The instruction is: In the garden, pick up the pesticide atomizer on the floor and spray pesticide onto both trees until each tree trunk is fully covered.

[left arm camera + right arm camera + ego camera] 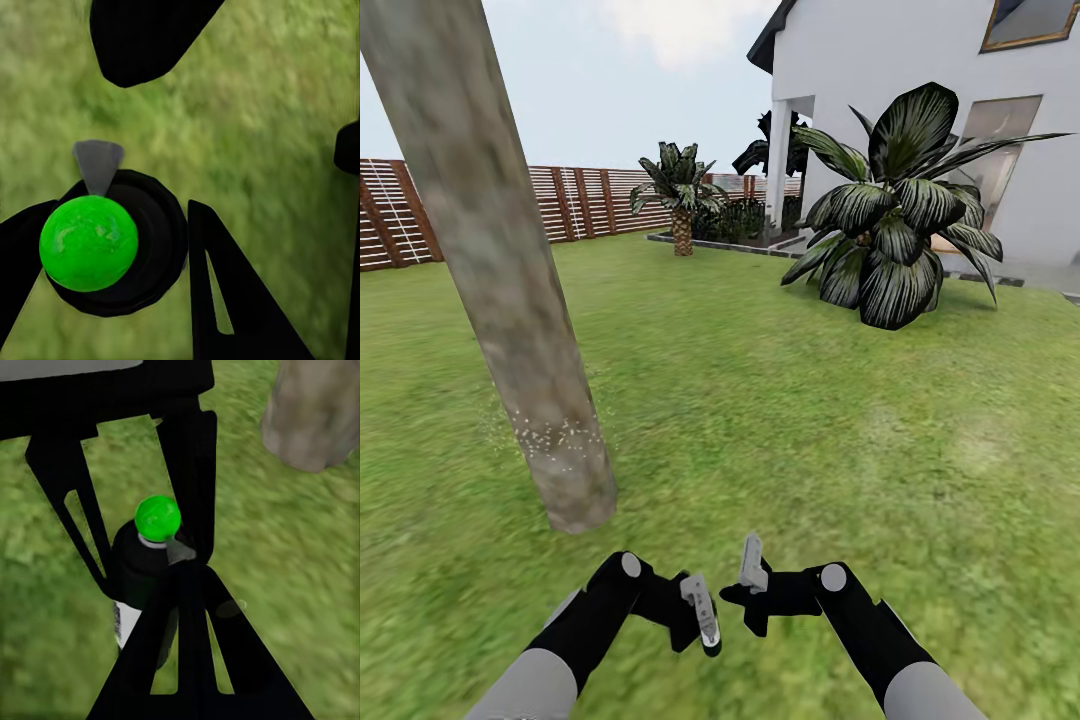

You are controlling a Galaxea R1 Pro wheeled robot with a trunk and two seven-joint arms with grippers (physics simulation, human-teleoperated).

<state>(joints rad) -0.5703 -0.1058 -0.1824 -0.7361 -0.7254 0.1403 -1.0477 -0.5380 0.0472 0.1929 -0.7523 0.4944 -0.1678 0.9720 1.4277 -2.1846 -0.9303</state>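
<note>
The left gripper is clenched on the pesticide atomizer, whose cap here shows green, not red; the bottle sits between the black fingers with lawn below. The right gripper hovers just beside it, and I cannot tell whether its jaws are parted.

Measured from the tree trunk, both claws hang near its base, on the house side. White specks dot the lower bark, so the spraying step looks under way; next the nozzle should be aimed higher up the trunk.

The right wrist view shows the atomizer's side and the trunk foot; the left wrist view looks down on the cap.
</note>
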